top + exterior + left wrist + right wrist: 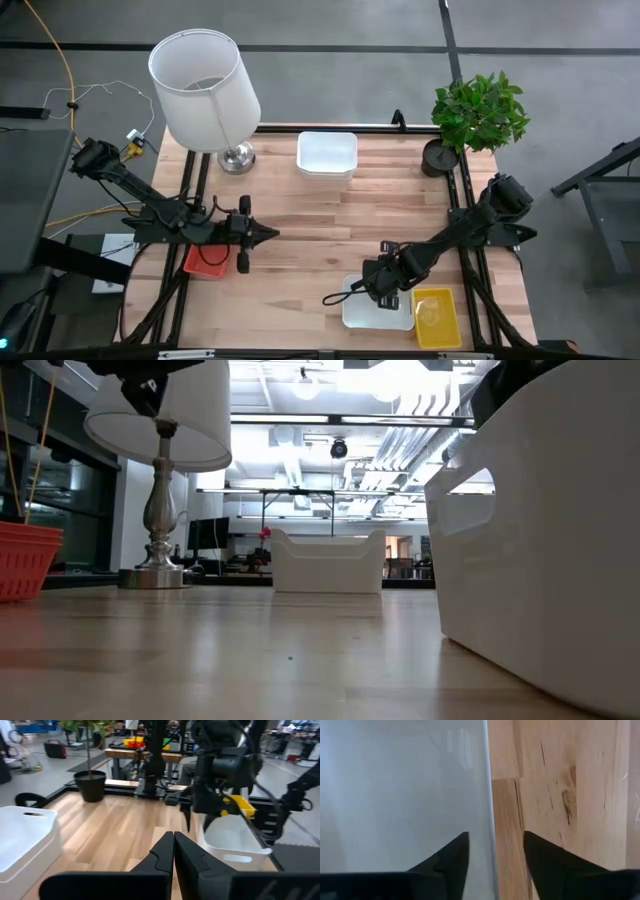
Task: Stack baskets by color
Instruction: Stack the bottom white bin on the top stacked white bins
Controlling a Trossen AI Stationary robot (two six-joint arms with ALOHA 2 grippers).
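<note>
1. Nearest the low view's lens, a white basket [540, 550] filled the right of the frame on the table [300, 240].
2. The right hand [495, 855] straddled its wall, fingers apart, probably to lift it toward the far white basket [327, 154] for stacking.
3. The left hand [173, 851] waited pinched shut, empty.
4. The high view showed the red basket [205, 262] at lower left and the yellow basket [437, 315] at lower right.

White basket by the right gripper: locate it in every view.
High view: white basket at front edge, beside yellow basket.
Low view: white basket fills the right.
Left wrist view: white basket, right of centre.
Right wrist view: white basket left; right gripper straddles its wall.
Shared landmark: far white basket.
</note>
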